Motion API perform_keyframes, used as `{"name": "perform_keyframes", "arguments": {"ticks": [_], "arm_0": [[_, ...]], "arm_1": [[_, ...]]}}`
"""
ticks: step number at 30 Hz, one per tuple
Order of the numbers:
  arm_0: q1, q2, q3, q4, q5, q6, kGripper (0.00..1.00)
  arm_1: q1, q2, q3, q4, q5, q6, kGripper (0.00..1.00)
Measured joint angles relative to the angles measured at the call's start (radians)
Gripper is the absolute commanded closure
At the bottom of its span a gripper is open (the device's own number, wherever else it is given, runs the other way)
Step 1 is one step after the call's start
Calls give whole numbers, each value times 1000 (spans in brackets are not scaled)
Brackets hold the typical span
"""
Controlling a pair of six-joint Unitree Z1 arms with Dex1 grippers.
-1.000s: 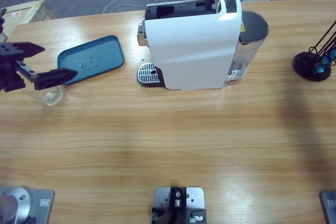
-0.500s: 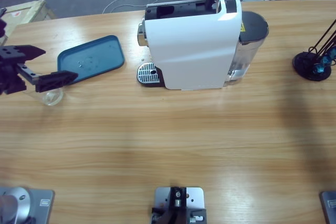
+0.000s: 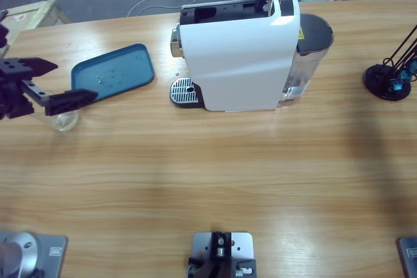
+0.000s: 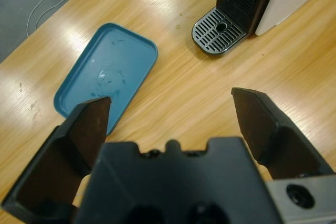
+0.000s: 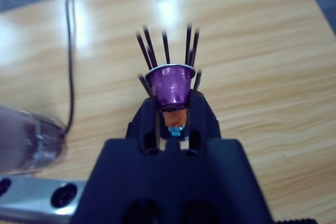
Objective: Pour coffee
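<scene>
Both jaws of my left hand [image 3: 40, 90] gape empty above the glass [image 3: 64, 120] beside the tray [image 3: 130, 63]; I'd drop squarely around it before closing, since the coffee isn't visible yet.

long wooden bench [image 3: 215, 174]: light grained wood, smooth, soft sheen | big white coffee machine [image 3: 241, 63]: glossy plastic shell; round drip grille [image 3: 183, 91] at its foot, perforated silvery metal | flat teal tray [image 3: 114, 71] left of machine: smooth plastic, wet-streaked | purple capsule [image 5: 170, 86]: shiny foil-like metal
</scene>
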Motion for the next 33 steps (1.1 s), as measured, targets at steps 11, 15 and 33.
{"name": "perform_keyframes", "arguments": {"ticks": [11,15,33], "arm_0": [[-13,-7,7,0,0,-3,9],[-14,-33,22,0,0,-3,9],[-12,-141,48,3,-25,-3,9]], "arm_1": [[371,-144,-97,94,80,-238,1000],[611,-59,-253,206,155,-407,1000],[750,502,-942,451,257,-694,1000]]}}
